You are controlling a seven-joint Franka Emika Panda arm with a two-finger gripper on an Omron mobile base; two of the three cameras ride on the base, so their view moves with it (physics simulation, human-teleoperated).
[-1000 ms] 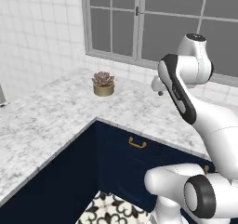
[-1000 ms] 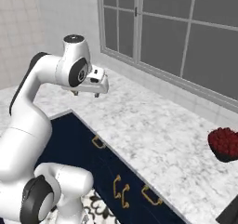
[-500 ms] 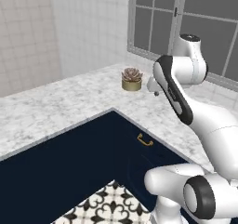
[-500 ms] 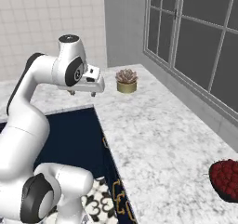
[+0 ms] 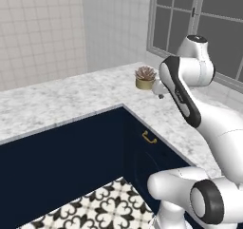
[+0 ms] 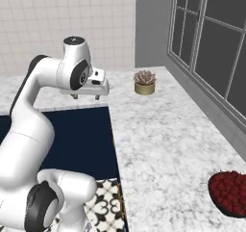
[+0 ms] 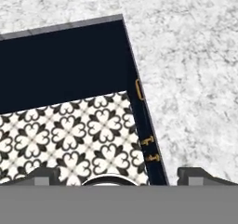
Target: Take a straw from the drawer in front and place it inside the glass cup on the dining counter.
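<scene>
My gripper hangs open and empty over the inner corner of an L-shaped white-grey marble counter with a navy base. Whether this is the dining counter I cannot tell. In the left base view the gripper is mostly hidden behind my forearm. The hand view looks straight down, with the fingertips wide apart. A shut navy drawer front with a small curved gold handle sits under the counter edge, and that handle also shows from above. The straw and the glass cup are out of view.
A potted succulent stands near the window. A dark bowl of red fruit sits at the near right. Black-and-white patterned floor lies inside the counter's corner. Two more gold handles line the cabinet front.
The whole picture has shifted, so the cameras have turned with the base. The counter corner and succulent now sit more central. My gripper stays open and empty.
</scene>
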